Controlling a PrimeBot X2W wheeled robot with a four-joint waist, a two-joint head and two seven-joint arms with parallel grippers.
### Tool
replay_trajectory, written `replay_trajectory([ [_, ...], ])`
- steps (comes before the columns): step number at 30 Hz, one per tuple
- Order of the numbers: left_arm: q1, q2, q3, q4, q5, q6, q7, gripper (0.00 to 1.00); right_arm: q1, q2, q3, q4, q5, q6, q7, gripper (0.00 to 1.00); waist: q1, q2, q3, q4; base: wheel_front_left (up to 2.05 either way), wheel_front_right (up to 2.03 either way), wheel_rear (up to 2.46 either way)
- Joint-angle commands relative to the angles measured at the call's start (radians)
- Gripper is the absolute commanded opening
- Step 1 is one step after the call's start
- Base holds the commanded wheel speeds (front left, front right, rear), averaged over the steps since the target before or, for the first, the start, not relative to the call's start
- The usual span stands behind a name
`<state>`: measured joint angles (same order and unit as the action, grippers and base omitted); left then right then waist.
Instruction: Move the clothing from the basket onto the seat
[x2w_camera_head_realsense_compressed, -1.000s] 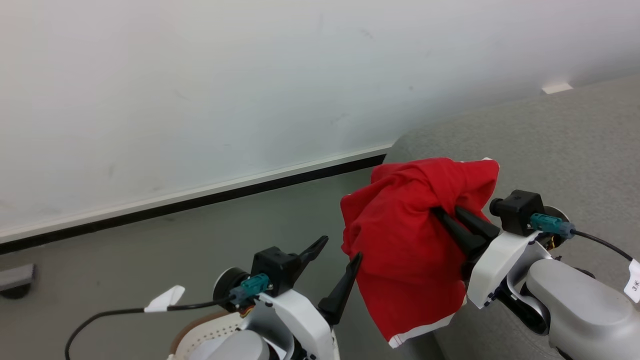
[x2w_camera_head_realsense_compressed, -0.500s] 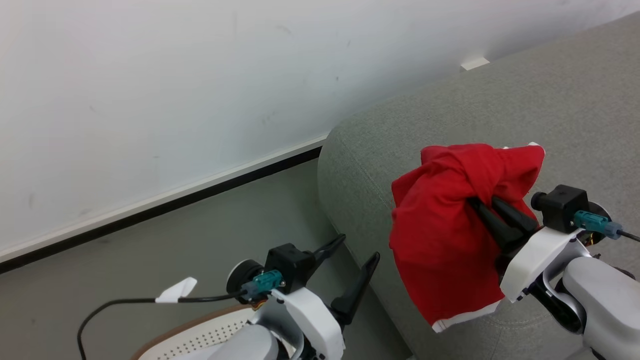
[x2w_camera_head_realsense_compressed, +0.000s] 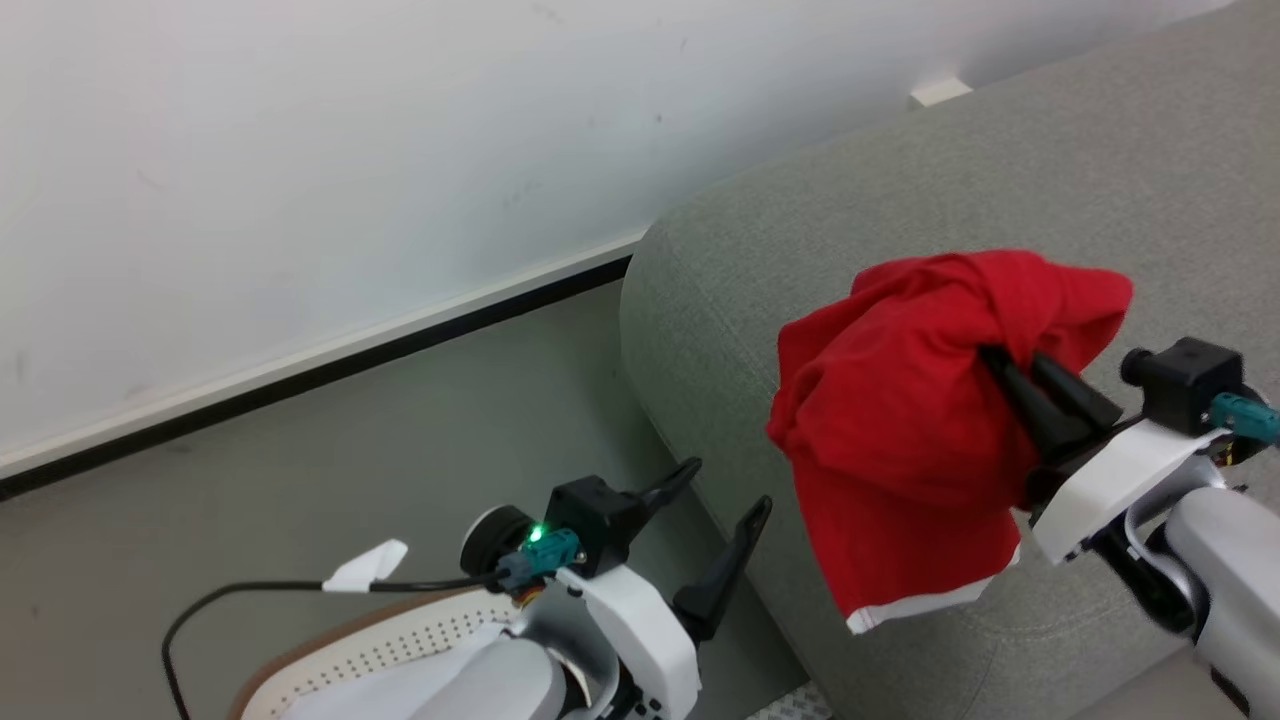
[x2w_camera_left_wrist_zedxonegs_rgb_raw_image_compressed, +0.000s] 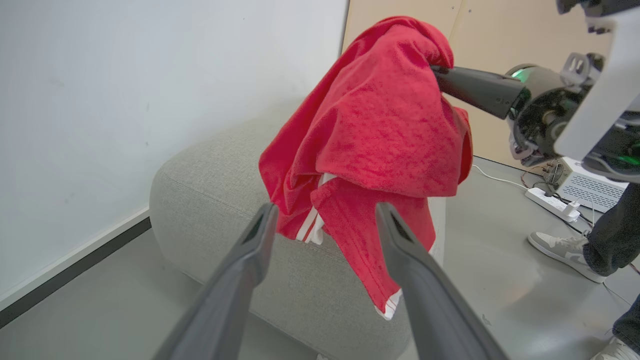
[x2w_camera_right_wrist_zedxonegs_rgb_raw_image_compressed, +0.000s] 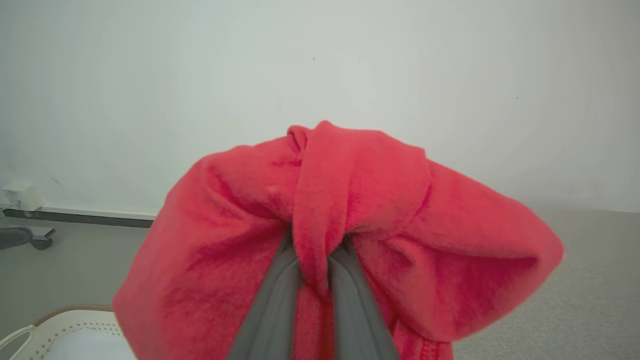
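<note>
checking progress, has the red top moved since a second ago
Yes. Against the sofa, the red top has moved to the right. It hung across the sofa's rounded end and now hangs past that end, farther along the sofa.

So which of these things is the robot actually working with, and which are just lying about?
In the job: red garment, gripped by the right claw; grey sofa; perforated white basket.

Just lying about: pale cloth in the basket; power strip on the floor; a person's shoe.
</note>
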<state>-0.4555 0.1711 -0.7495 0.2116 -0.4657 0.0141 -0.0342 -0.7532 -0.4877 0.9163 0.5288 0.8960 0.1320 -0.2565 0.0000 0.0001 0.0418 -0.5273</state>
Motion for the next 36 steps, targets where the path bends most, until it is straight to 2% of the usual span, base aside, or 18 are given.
replay_trajectory([
  [1,-0.028,0.011,-0.001,-0.016,0.009,-0.001,0.012,1.00,-0.023,-0.006,-0.033,0.002,-0.008,-0.002,-0.007,0.00,0.0000,-0.0001,0.040,0.023,0.00,0.00,0.00],
  [12,-0.200,0.035,-0.020,-0.134,0.073,-0.020,0.111,1.00,-0.164,-0.028,-0.244,0.065,-0.031,-0.002,-0.010,0.00,0.0000,-0.0001,0.298,0.128,0.00,0.00,0.00],
  [22,-0.357,0.030,0.006,-0.227,0.131,0.000,0.147,1.00,-0.377,-0.121,-0.515,0.239,-0.038,-0.003,-0.009,0.00,0.0000,-0.0001,0.547,0.244,0.00,0.00,0.00],
  [30,-0.378,0.050,0.026,-0.272,0.144,0.024,0.151,1.00,-0.497,-0.121,-0.656,0.466,-0.025,-0.003,-0.007,0.00,0.0000,-0.0001,0.668,0.299,0.00,0.00,0.00],
  [36,-0.365,0.063,0.029,-0.289,0.144,0.034,0.147,1.00,-0.450,-0.060,-0.700,0.592,-0.015,-0.003,-0.009,0.00,0.0000,-0.0001,0.692,0.311,0.00,0.00,0.00],
])
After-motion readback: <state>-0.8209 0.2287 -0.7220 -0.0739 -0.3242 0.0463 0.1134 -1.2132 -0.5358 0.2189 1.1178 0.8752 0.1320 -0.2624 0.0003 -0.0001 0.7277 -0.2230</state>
